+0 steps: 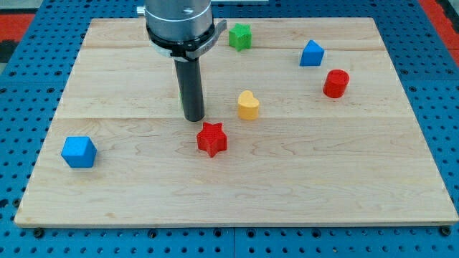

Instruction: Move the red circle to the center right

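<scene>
The red circle (336,83), a short red cylinder, stands on the wooden board (308,186) at the view's upper right. My tip (193,118) rests on the board left of centre, far to the left of the red circle. The tip is just above and left of a red star (212,138) and left of a yellow heart (248,105). It touches no block.
A blue block (311,54) sits above and left of the red circle. A green star (240,36) is near the top edge. A blue cube (78,152) lies at the lower left. Blue pegboard surrounds the board.
</scene>
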You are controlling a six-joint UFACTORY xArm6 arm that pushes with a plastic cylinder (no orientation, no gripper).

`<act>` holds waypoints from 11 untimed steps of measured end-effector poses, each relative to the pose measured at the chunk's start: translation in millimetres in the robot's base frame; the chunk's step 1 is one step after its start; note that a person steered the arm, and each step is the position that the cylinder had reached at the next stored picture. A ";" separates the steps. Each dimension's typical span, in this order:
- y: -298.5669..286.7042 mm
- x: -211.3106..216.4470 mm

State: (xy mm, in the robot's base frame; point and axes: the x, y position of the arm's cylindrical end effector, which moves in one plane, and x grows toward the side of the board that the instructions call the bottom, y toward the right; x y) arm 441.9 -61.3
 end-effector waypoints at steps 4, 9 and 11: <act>160.5 56.0; 279.0 -91.5; 199.7 -67.6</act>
State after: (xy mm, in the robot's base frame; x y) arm 374.2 138.4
